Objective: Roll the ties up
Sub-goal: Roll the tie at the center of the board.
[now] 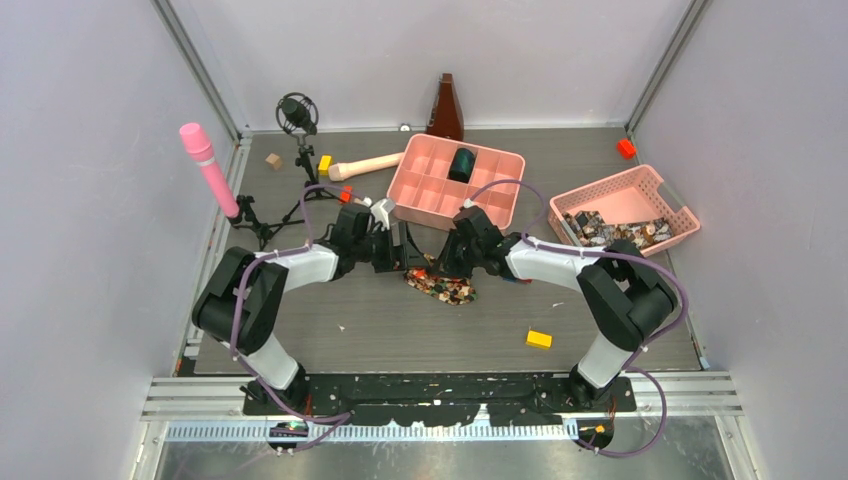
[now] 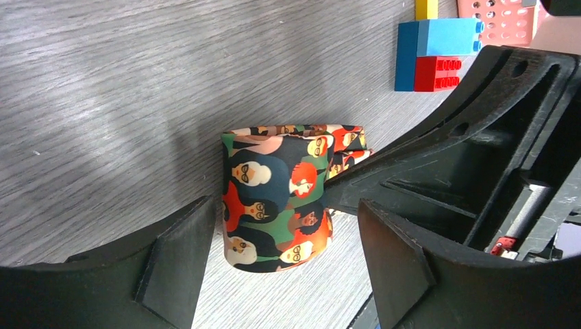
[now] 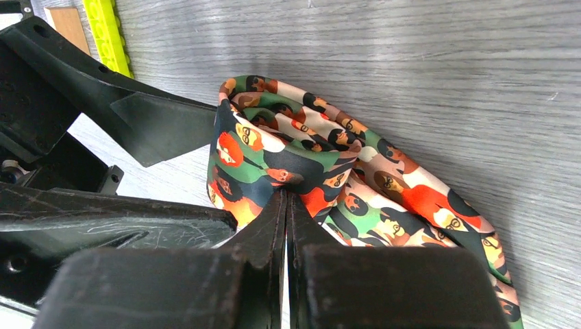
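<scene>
Mid-task at the centre of the bench (image 1: 400, 330), one patterned tie (image 2: 277, 199) stands partly rolled with its tail loose, the right claw (image 3: 286, 200) clenched on a fold and the left claw (image 2: 281, 226) released around the roll, while more ties (image 1: 612, 232) wait in a pink basket (image 1: 640, 178).

On the grey bench (image 1: 380, 330), the left claw (image 1: 398, 252) and the right claw (image 1: 446, 260) are seen close together at the middle, directly over a bunched patterned tie (image 1: 447, 289) lying on the surface. Just behind them a pink divided tray (image 1: 420, 185) is set, with a dark roll (image 1: 461, 164) held in one of its rear compartments. To the right a pink basket (image 1: 640, 190) is filled with further patterned ties (image 1: 612, 231). A yellow block (image 1: 539, 339) is found near the right arm and a red block (image 1: 626, 148) at the far right corner. A pink cylinder (image 1: 207, 168) on a stand, a microphone (image 1: 296, 112) and a wooden pin (image 1: 365, 166) are grouped at the far left.
</scene>
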You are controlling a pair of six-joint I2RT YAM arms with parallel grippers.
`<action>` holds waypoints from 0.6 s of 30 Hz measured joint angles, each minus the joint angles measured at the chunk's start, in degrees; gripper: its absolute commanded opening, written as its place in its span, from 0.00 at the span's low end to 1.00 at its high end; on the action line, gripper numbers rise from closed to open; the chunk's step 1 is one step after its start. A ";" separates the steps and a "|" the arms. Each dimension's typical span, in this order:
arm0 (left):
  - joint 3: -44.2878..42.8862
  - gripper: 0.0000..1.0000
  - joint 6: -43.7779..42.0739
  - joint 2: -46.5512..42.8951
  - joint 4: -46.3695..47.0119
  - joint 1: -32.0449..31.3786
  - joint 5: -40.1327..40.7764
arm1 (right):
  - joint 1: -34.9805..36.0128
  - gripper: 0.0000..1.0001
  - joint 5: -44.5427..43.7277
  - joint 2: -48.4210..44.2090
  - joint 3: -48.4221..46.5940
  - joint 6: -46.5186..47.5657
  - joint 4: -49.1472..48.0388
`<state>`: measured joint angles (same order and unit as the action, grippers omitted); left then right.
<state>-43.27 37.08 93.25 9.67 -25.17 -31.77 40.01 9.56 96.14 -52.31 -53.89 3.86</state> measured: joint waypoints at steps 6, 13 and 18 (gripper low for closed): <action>0.39 0.78 0.00 0.61 0.13 -0.22 -0.02 | 0.00 0.04 -0.35 -0.17 0.00 0.00 1.09; 0.46 0.76 0.00 1.88 0.63 -0.46 -0.44 | 0.00 0.04 -0.70 -0.55 0.00 0.22 2.01; 0.48 0.72 0.00 2.34 1.01 -0.96 -0.83 | 0.00 0.04 -0.76 -0.55 0.00 0.33 2.21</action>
<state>-42.78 37.08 95.59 10.68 -26.13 -32.60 40.01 8.80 95.59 -52.31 -53.56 6.07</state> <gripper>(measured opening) 0.748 0.054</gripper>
